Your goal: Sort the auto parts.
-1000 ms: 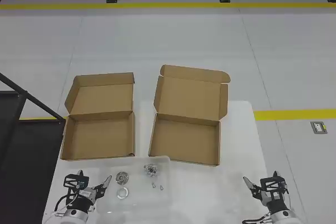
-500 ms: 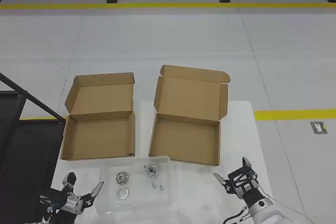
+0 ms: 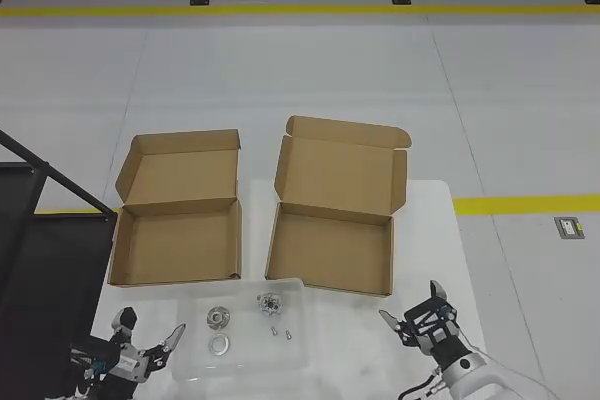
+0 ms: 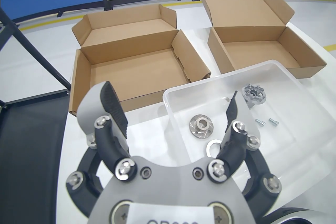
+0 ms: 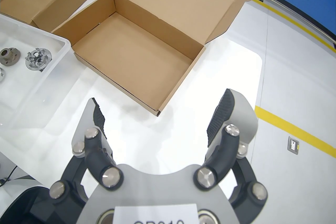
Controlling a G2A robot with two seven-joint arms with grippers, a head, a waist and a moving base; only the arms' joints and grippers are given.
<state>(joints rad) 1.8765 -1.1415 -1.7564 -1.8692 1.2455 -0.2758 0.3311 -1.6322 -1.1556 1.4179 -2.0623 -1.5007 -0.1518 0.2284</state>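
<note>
A clear plastic tray (image 3: pixel 248 362) at the table's near edge holds a flanged hub (image 3: pixel 216 318), a washer (image 3: pixel 219 345), a toothed gear part (image 3: pixel 270 301) and two small screws (image 3: pixel 282 333). My left gripper (image 3: pixel 152 326) hovers open just left of the tray; in its wrist view the left gripper (image 4: pixel 170 93) frames the hub (image 4: pixel 200 125) and washer (image 4: pixel 213 146), with the gear part (image 4: pixel 254 95) beyond. My right gripper (image 3: pixel 410 303) is open and empty over bare table, right of the tray. Beyond the right gripper (image 5: pixel 160 97) lies the right box (image 5: pixel 136 51).
Two open, empty cardboard boxes sit side by side behind the tray, a left box (image 3: pixel 175 245) and a right box (image 3: pixel 330 250), lids folded back. A black frame (image 3: pixel 20 160) stands off the table's left side. The white table (image 3: pixel 425 235) ends right of the right box.
Over the last second the left gripper dropped back toward the near left corner, and the right gripper shifted left and farther onto the table. Both stayed open.
</note>
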